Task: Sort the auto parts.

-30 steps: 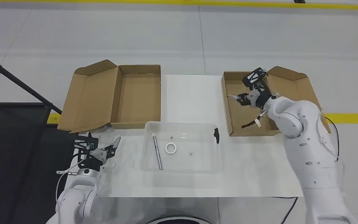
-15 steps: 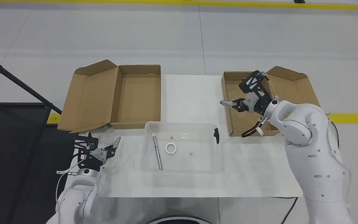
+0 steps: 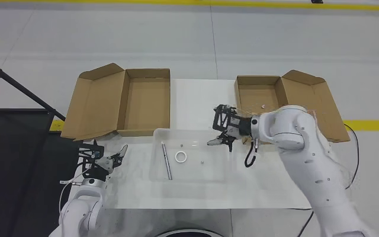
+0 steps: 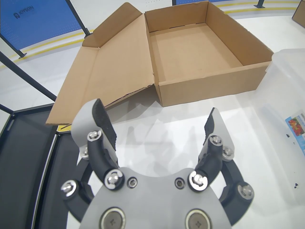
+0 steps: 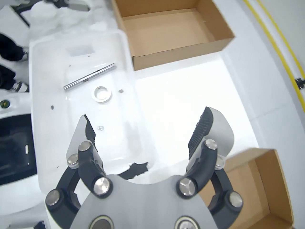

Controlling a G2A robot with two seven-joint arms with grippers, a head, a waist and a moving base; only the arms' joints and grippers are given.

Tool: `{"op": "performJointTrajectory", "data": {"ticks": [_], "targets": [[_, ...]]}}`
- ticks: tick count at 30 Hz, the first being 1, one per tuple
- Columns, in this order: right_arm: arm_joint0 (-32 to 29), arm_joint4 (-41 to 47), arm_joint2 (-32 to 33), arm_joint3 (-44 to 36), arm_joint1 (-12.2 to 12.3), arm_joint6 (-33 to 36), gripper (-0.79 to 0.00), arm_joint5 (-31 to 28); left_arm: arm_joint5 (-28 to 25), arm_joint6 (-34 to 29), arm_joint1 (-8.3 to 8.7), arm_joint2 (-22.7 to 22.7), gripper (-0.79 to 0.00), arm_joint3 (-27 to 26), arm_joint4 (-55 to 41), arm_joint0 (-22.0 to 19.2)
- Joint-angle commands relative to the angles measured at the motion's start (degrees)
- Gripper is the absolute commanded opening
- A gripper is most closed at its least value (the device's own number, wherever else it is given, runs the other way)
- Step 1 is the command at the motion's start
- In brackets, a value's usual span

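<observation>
A clear plastic bin point(image 3: 220, 175) in the middle of the table holds a metal rod point(image 3: 166, 160), a white ring point(image 3: 181, 157) and a small nut point(image 3: 203, 160). A black part point(image 5: 135, 169) lies at the bin's right end, just under my right wrist. My right gripper point(image 3: 218, 127) hangs open and empty over that end of the bin; its wrist view shows the rod point(image 5: 89, 76), ring point(image 5: 102, 94) and nut point(image 5: 100, 127) ahead of it point(image 5: 145, 122). My left gripper point(image 3: 109, 160) is open and empty above the table's front left corner point(image 4: 155, 117).
An open cardboard box point(image 3: 145, 101) with its lid folded out stands back left point(image 4: 197, 55). A second open box point(image 3: 260, 112) stands back right, with something small on its floor. White table point(image 3: 195, 101) lies between the boxes. A black stand point(image 3: 23, 92) is off the left edge.
My right arm has swung left from above the right box to the bin's right end, gripper open throughout. The left arm has not moved.
</observation>
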Motion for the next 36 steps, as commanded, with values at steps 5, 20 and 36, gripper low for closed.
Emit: {"op": "performJointTrajectory", "data": {"ticks": [5,20,36], "targets": [[3.20,1.79,-10.72,2.48,0.80,0.14,-0.179,0.72,0.00,0.00,0.00,0.00,0.000,0.00,0.00,0.00],[1.20,-1.65,-16.68,-3.04,4.12,3.94,-0.428,5.84,0.00,0.00,0.00,0.00,0.000,0.00,0.00,0.00],[0.99,-5.54,-20.95,2.51,2.41,0.97,-0.551,11.79,0.00,0.00,0.00,0.00,0.000,0.00,0.00,0.00]]}}
